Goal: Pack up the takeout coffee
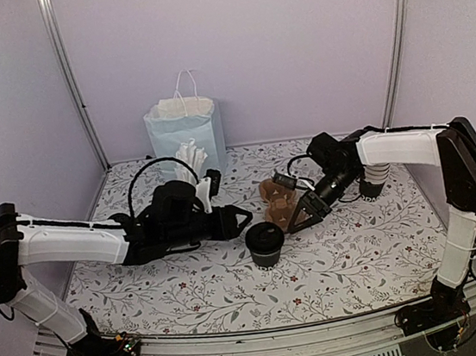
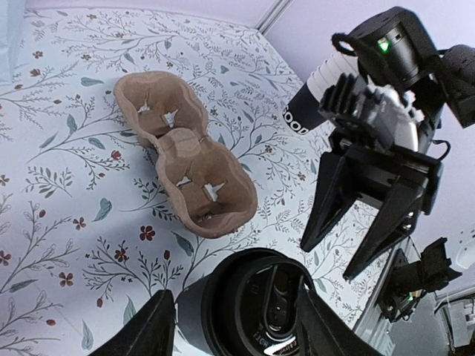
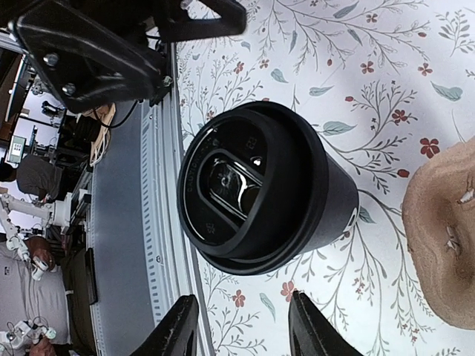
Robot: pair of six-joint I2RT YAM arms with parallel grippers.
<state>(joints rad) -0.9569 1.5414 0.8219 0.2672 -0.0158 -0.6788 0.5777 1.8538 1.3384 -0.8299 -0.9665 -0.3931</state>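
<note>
The lidded cup is seen upright on the table beside the empty carrier, between the left gripper and right gripper, both parted and clamped on nothing, presumably so it can be set into a hole.

Closed in on three sides by plain pale lilac walls, with two slim aluminium posts slanting up at the back corners. Covered across the tabletop by a white cloth printed with grey-green sprigs and small red flowers, and edged along the near side by a ribbed metal rail. Lit softly and evenly, with only faint shadows; open past that rail, in the right wrist view, onto a cluttered workroom with a person in a grey shirt.
</note>
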